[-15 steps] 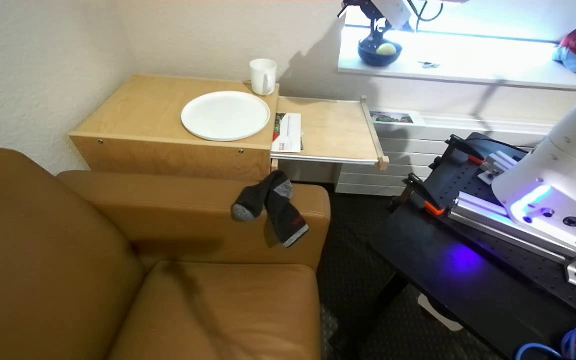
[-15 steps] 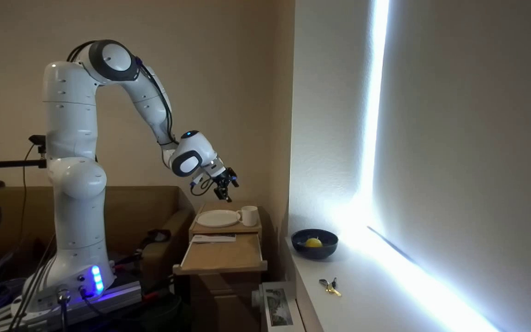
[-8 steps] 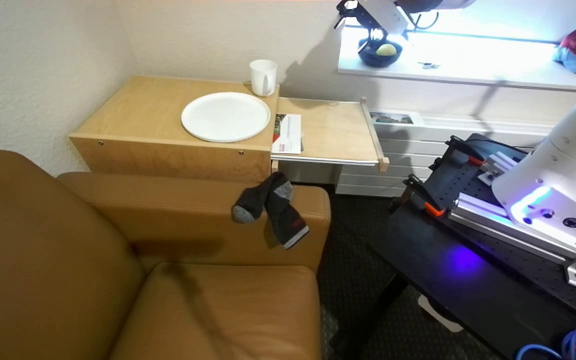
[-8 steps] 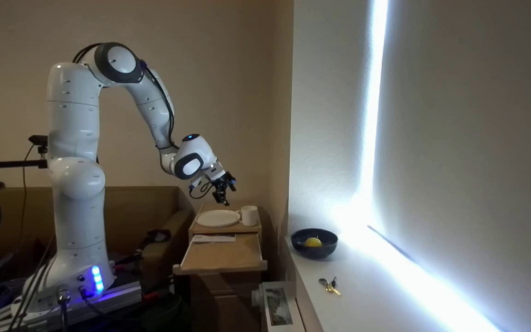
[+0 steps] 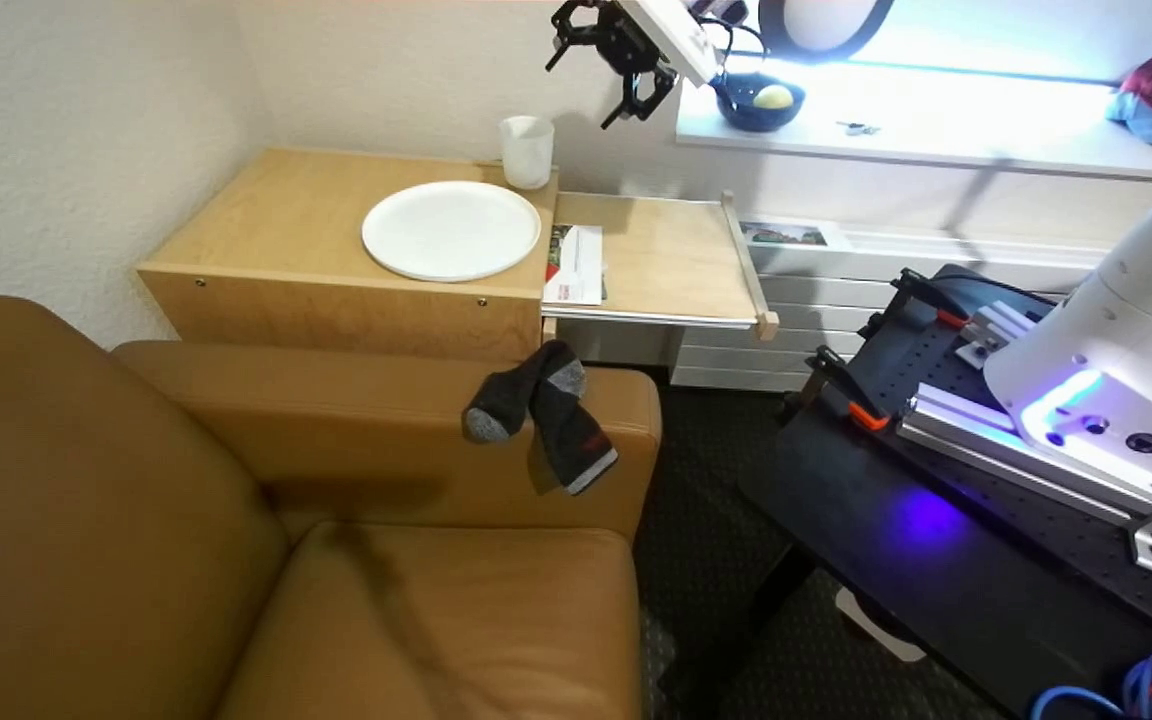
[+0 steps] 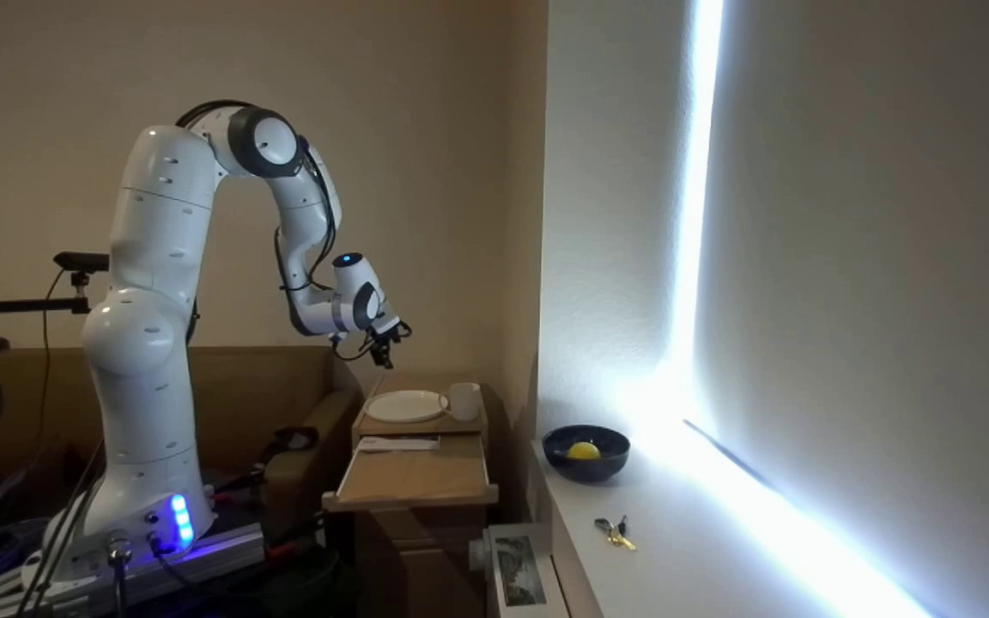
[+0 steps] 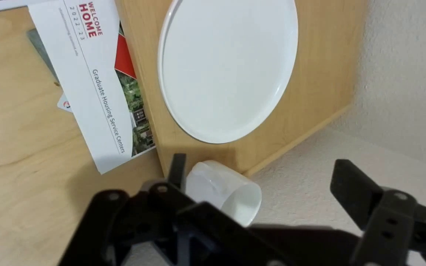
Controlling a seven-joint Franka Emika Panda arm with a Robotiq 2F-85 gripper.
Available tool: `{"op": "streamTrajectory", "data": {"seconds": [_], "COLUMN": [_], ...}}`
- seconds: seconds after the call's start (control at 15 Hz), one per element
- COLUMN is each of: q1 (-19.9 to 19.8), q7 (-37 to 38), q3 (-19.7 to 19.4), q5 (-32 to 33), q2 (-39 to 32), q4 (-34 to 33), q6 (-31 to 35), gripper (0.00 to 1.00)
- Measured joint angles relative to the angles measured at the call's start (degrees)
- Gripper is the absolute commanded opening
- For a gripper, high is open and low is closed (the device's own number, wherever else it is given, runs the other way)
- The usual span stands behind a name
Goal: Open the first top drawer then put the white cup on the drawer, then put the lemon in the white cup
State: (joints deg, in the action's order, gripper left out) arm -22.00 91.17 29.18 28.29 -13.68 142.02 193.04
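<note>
Okay, so step one looks done to me: the shallow light-wood drawer (image 5: 671,255) is pulled well out of the pale wooden cabinet (image 5: 316,210), with a white printed paper leaflet (image 7: 87,85) lying in it up at the cabinet end. That's about it for progress though, two steps left by my reckoning. The small plain white glossy cup (image 5: 527,153) isn't on the drawer yet; it's standing upright on the cabinet top, right near the edge on the drawer side, just beside the big round flat white plate (image 5: 451,232) but not touching it, going by the wrist view. And the round yellow lemon (image 6: 584,451) is sitting in the round dark blue bowl (image 6: 587,472) over on the white windowsill (image 6: 675,549), well apart from the cup. The black two-fingered hand (image 5: 577,97) is spread wide with nothing in it, hanging in the air higher than the cup and not touching it. So I'd guess the cup's up next: grab it, set it down on the drawer, then off to the bowl for the lemon.
</note>
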Motion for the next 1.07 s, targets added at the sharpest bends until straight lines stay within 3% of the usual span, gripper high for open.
{"op": "streamTrajectory", "data": {"seconds": [0.13,0.4,0.73,0.87,1.07], "q1": [-3.01,-3.25,-3.52,-0.75,-0.53], "q7": [0.10,-0.43,-5.70,-11.19,-9.49], "q3": [1.19,1.21,-5.33,-9.70,-9.86], "q5": [1.59,1.71,1.94,-2.57,-2.77], "q2": [-2.35,-2.77,-1.18,-0.71,-0.83], "q4": [-1.39,-1.91,-6.56,-10.33,-13.49], "q6": [0.02,-0.92,-16.05,-17.83,-17.60], "gripper": [1.00,1.00,1.00,1.00,1.00]}}
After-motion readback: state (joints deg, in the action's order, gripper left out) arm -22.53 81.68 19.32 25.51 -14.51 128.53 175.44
